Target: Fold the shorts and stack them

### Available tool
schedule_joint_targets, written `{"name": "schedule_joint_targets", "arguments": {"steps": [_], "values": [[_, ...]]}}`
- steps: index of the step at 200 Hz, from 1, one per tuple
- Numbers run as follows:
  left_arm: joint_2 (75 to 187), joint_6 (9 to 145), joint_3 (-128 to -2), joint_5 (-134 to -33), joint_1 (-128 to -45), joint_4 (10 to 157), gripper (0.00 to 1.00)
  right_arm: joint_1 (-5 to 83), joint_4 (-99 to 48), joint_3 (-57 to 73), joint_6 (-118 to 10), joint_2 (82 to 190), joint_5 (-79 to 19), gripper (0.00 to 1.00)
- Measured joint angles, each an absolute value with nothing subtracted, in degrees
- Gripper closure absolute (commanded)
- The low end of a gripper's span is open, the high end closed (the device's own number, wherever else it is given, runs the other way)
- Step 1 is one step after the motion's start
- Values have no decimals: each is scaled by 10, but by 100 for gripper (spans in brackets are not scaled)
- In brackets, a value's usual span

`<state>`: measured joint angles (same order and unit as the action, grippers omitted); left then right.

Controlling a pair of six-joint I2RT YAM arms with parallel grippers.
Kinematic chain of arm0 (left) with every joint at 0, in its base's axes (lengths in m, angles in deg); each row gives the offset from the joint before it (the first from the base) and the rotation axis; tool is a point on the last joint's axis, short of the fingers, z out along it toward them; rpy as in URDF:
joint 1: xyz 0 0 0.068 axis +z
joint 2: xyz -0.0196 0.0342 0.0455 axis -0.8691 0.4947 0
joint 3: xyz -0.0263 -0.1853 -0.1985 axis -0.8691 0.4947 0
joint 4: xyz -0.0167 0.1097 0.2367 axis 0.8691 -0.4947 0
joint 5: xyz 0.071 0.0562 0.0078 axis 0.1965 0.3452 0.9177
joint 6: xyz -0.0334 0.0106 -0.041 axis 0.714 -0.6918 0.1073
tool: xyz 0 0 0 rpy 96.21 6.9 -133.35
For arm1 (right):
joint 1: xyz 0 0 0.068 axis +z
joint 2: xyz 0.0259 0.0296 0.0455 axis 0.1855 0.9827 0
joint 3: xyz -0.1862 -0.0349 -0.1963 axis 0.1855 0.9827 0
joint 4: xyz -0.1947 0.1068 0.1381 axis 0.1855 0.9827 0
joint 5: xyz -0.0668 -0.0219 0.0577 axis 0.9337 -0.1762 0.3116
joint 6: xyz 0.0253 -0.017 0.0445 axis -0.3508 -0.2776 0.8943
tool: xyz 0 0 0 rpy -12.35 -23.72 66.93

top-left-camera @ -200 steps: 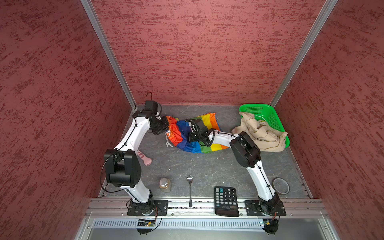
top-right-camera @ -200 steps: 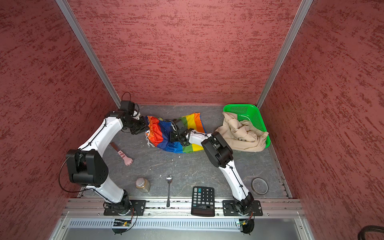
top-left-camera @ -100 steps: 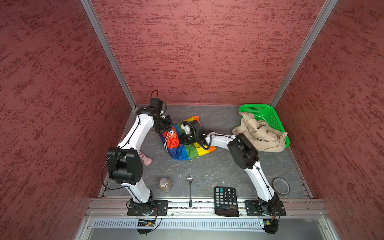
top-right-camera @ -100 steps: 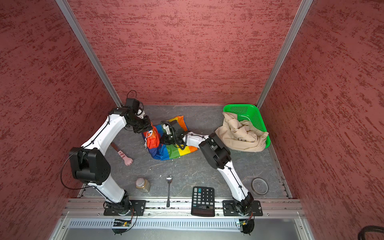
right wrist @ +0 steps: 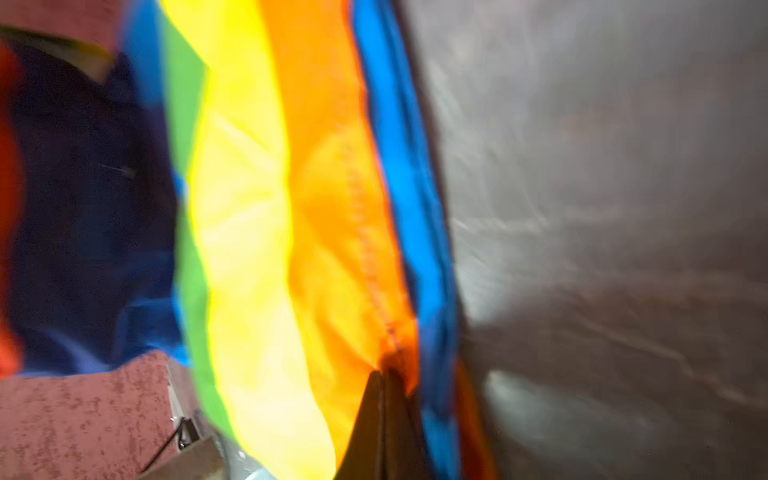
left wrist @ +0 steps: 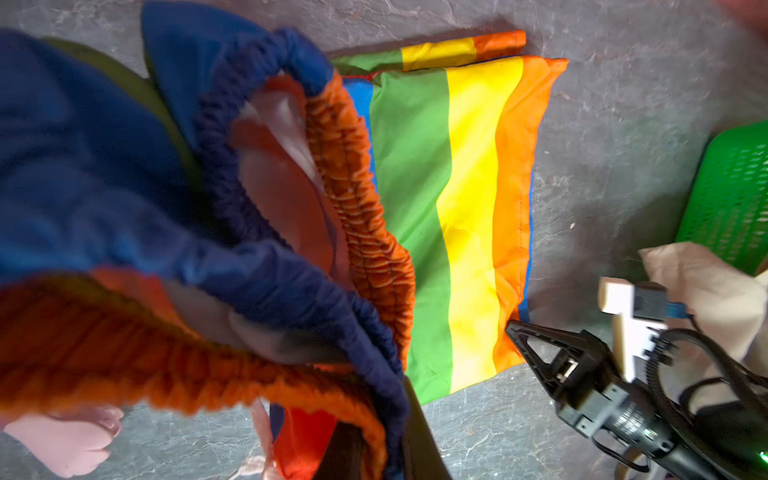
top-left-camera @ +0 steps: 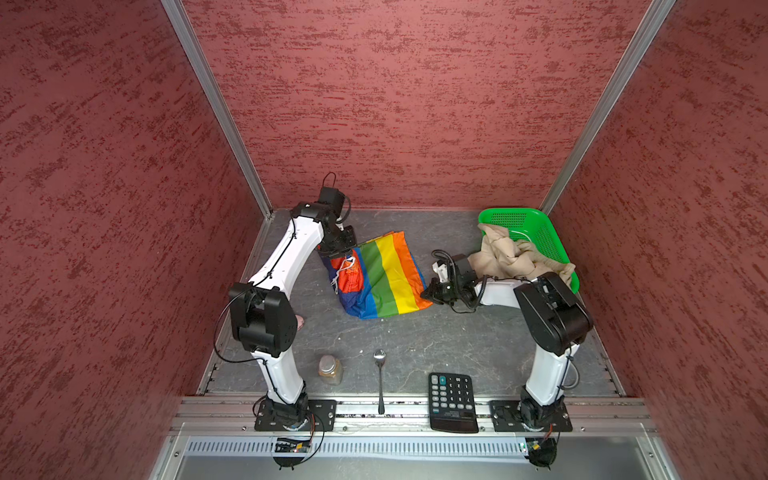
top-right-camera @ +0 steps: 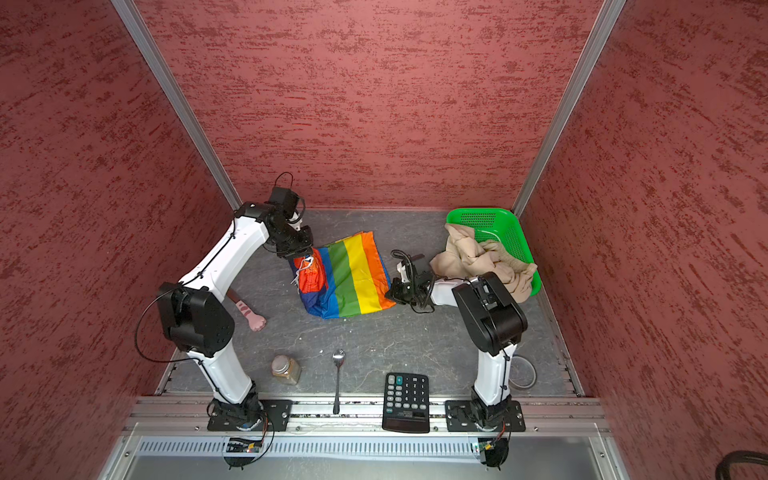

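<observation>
Left gripper (left wrist: 384, 444) was pinching the gathered waistband (left wrist: 361, 199) of the rainbow shorts (top-left-camera: 386, 276), jaws almost closed on the elastic. We saw that end raised off the tabletop (top-left-camera: 415, 340), with the white drawstring (top-left-camera: 343, 268) dangling under it.

Right gripper (right wrist: 382, 386) had its jaws pressed together on the orange hem at the far end of the same shorts, and the cloth puckered right at the tips. That wrist view was blurred, so we couldn't tell how much cloth sat between them. In both top views this gripper (top-right-camera: 390, 293) sat low, at the shorts' right corner.

Between the two grips the shorts lay flat, blue, green, yellow and orange stripes up. A second layer peeked out along one edge. They were toward the tabletop's back edge, slightly left of the middle.

Beige shorts (top-left-camera: 511, 257) were crumpled over the rim of the green basket (top-left-camera: 536, 224) in the back right corner. They spilled onto the tabletop just behind the right arm.

Near the front edge we had a jar (top-left-camera: 330, 369), a spoon (top-left-camera: 380, 374) and a calculator (top-left-camera: 452, 401). The spoon and calculator overhung the rail. A pink toy (top-right-camera: 249, 313) lay by the left edge and a ring (top-right-camera: 524, 374) near the front right corner.
</observation>
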<state>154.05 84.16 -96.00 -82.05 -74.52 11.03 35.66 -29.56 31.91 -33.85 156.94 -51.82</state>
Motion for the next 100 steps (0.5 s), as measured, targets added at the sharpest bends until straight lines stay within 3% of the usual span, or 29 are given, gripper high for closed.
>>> {"name": "schedule_joint_targets", "arguments": {"steps": [42, 100], "values": [[1634, 841, -1066, -777, -809, 49, 85, 351, -333, 327, -340, 1577, -516, 99], [1858, 842, -1292, -735, -898, -48, 84, 348, -399, 364, -341, 1573, -515, 99]]}}
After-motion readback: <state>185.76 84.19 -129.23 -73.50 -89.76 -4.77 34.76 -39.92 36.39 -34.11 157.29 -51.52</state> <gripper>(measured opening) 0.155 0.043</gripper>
